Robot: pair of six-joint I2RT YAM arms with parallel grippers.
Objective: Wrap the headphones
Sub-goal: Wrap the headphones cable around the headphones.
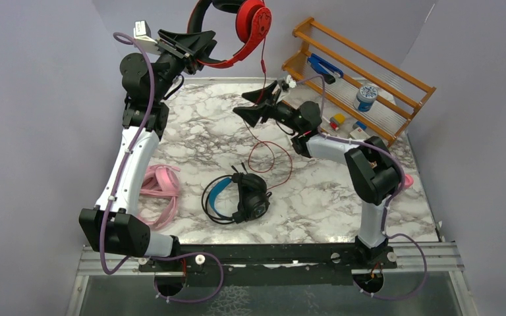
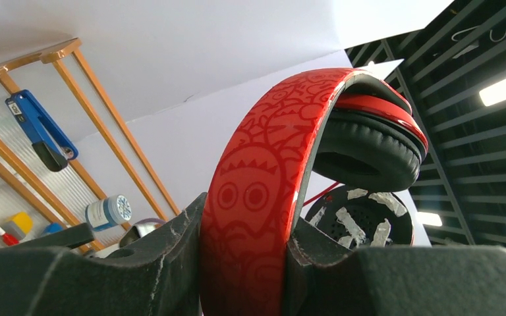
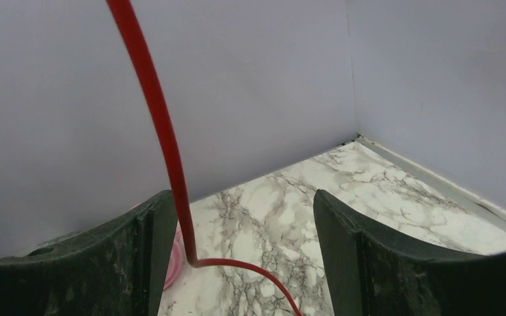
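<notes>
Three headsets are sitting in your workspace, and you are carrying one of them. Your left end effector (image 1: 201,43) is clamping the patterned band of the red headset (image 1: 250,23) and holding it high in the air over the far left part of the worktop (image 1: 329,197). In the left wrist view both fingers are pressing against the sides of the band, with the black ear cushions arching above them.

Its red cable (image 3: 165,131) is hanging straight down from one ear cup, then curling into a loose loop that is lying on the marble near the centre. Your right end effector (image 1: 247,105) is hovering over the far middle of the worktop with its jaws standing wide, straddling that cable and gripping nothing. The right wrist view is showing the strand running down just inside one finger, while the other finger is standing well apart from it.

The black headset (image 1: 247,197) with the blue band is lying around the middle of the near edge, its dark cable coiling around it. The pink headset (image 1: 161,187) is lying by the left edge, partly hiding under your left arm. A wooden rack (image 1: 369,54) is standing in the far right corner, carrying a blue stapler (image 1: 323,66) and a jar (image 1: 367,97).
</notes>
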